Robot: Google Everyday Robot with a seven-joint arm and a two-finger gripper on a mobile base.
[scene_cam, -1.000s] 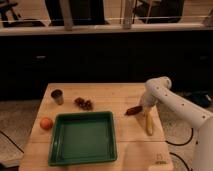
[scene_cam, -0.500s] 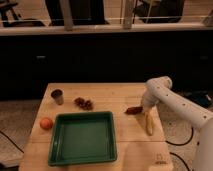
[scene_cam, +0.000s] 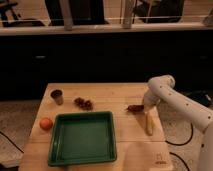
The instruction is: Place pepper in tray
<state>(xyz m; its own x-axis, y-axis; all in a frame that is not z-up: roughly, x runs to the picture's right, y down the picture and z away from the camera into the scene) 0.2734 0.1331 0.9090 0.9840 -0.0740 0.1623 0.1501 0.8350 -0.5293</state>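
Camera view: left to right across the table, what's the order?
Orange fruit → metal cup → dark red cluster → pepper → claw, holding the pepper. Tray and yellow stick overlap others; omitted.

arm (scene_cam: 176,101): white, tubular, rounded elbow | end effector (scene_cam: 145,106): holding pepper (scene_cam: 134,107) (shadowed)

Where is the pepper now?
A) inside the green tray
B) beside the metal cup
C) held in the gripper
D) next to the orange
C: the pepper is held in the gripper, just above the table outside the tray.
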